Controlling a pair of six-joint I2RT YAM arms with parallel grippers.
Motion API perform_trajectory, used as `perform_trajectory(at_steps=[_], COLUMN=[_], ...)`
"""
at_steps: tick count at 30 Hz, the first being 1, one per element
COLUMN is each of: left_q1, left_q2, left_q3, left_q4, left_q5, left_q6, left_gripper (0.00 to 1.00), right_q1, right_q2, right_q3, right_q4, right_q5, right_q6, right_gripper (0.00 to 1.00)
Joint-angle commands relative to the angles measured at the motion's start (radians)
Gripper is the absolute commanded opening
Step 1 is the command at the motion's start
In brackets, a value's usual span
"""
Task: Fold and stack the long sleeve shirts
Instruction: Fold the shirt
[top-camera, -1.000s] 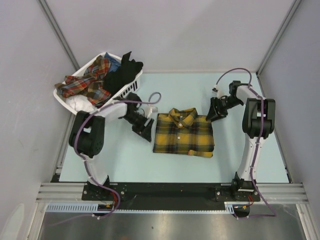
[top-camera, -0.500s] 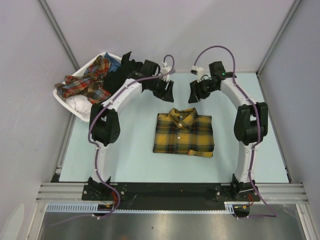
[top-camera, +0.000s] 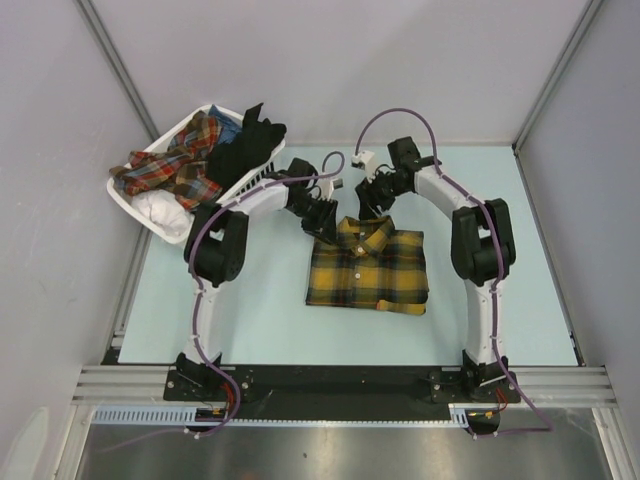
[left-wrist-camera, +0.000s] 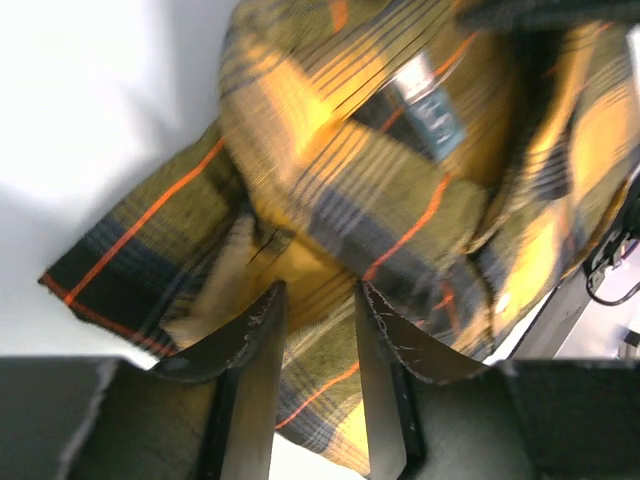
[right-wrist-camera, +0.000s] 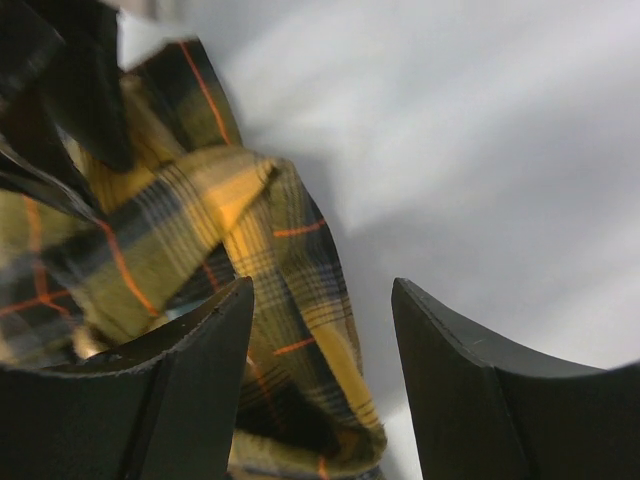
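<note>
Mid-table, on the pale green table: mustard-and-black plaid shirt, folded into a neat rectangle, buttoned front up, collar at the far edge, what looks like a cuff at the near right corner. Both grippers down at that collar end, one per side. Left gripper at the shirt's far left corner, just beside the collar, touching or nearly touching cloth as seen from overhead. From the left wrist, same left gripper pointing onto rumpled plaid, fingers drawn close with only a narrow slot left, yellow cloth showing through that slot and spreading past both tips, neck label beyond, upper right of that view. Cannot tell if pinching the cloth or just poised over it. Right gripper on the far side of the collar, slightly right of centre, just past the shirt's far edge. From the right wrist, right gripper spread wide, nothing pinched; fingers dark and well apart, a folded flap of plaid under the gap and toward the left-hand finger in that view, bare table under the other. Far left corner of the table: white slatted basket, apart from the folded shirt, close to the left forearm; inside, a crumpled red plaid garment, a black garment, something white, a bit of blue.
</note>
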Motion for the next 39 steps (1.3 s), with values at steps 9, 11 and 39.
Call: perform_trajectory(at_steps=[9, 11, 39], left_q1=[0.018, 0.043, -0.16], left_q2=[0.01, -0.036, -0.311], left_q3=[-0.066, -0.096, -0.196], left_q4=[-0.007, 0.013, 0.404], left_q5=[-0.015, -0.006, -0.604], left_q6=[-0.004, -0.005, -0.206], left_gripper=[0.33, 0.32, 0.52], right_q1=[0.003, 0.001, -0.06], right_q2=[0.025, 0.004, -0.2], right_q3=[-0.058, -0.06, -0.159], right_q4=[0.082, 0.083, 0.141], right_q5=[0.073, 0.065, -0.182], right_q6=[-0.164, -0.164, 0.187], right_gripper=[0.38, 0.18, 0.0])
